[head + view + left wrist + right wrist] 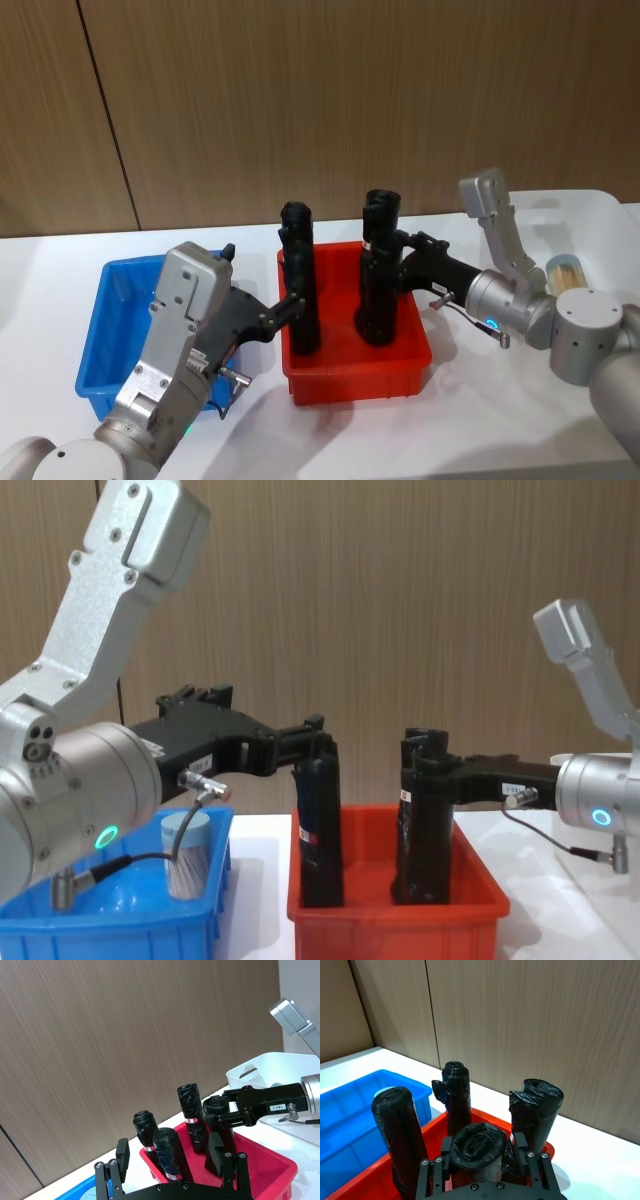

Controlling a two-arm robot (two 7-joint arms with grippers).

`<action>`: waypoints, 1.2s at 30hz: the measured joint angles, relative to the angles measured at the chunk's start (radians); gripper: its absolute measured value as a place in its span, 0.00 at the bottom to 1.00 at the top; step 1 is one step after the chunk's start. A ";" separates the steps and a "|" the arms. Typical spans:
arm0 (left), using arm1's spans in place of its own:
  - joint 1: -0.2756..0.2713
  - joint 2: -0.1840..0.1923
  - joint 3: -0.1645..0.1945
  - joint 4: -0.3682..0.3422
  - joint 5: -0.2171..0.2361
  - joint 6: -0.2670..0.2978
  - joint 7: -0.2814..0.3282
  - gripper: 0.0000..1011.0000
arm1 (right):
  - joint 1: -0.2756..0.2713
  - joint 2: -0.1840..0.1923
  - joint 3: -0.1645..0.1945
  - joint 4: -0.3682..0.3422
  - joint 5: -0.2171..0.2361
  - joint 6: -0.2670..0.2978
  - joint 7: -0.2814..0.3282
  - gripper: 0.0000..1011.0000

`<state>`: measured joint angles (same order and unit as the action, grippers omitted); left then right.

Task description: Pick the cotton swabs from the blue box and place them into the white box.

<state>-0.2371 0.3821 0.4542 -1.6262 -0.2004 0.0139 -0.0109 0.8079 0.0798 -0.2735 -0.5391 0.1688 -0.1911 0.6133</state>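
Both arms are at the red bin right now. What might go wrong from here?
1. The left gripper and right gripper are at tall rolls of black plastic bags in the red plastic bin; they may lift or topple these.
2. The clear cotton swab cylinder sits untouched in the bright blue box.

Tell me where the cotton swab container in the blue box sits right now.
In the chest view the cotton swabs stand upright in the blue box, at the robot's left, beside the red bin and below the left arm.
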 joint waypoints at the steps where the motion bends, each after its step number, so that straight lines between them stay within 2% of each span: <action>1: 0.000 0.000 0.000 0.000 0.000 0.000 0.000 0.99 | 0.002 -0.001 0.000 0.004 0.000 -0.002 0.001 0.77; 6: 0.000 0.000 0.000 0.000 0.000 0.000 0.000 0.99 | 0.005 -0.002 -0.002 0.010 0.005 -0.009 0.010 0.61; 7: 0.000 0.000 0.000 0.000 0.000 0.000 0.000 0.99 | 0.005 -0.002 -0.002 0.007 0.006 -0.009 0.012 0.56; 8: 0.000 0.000 0.000 0.000 0.000 0.000 0.000 0.99 | 0.004 -0.001 -0.002 0.004 0.006 -0.009 0.013 0.56; 9: 0.000 0.000 0.000 0.000 0.000 0.000 0.000 0.99 | 0.002 -0.001 -0.002 0.000 0.006 -0.009 0.013 0.50; 13: 0.000 0.000 0.000 0.000 0.000 0.000 0.000 0.99 | -0.015 0.005 -0.002 -0.037 0.008 -0.002 0.013 0.46; 18: 0.000 0.000 0.000 0.000 0.000 0.000 0.000 0.99 | -0.053 0.018 0.000 -0.122 0.017 0.023 0.010 0.43; 22: 0.000 0.000 0.000 0.000 0.000 0.000 0.000 0.99 | -0.096 0.035 0.006 -0.225 0.028 0.051 0.002 0.41; 30: 0.000 0.000 0.000 0.000 0.000 0.000 0.000 0.99 | -0.155 0.062 0.019 -0.383 0.048 0.100 -0.019 0.36; 31: 0.000 0.000 0.000 0.000 0.000 0.000 0.000 0.99 | -0.170 0.070 0.023 -0.426 0.053 0.112 -0.026 0.36; 36: 0.000 0.000 0.000 0.000 0.000 0.000 0.000 0.99 | -0.210 0.093 0.037 -0.555 0.070 0.157 -0.061 0.35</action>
<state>-0.2371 0.3821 0.4542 -1.6262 -0.2004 0.0139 -0.0109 0.5977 0.1726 -0.2362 -1.0946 0.2384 -0.0346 0.5525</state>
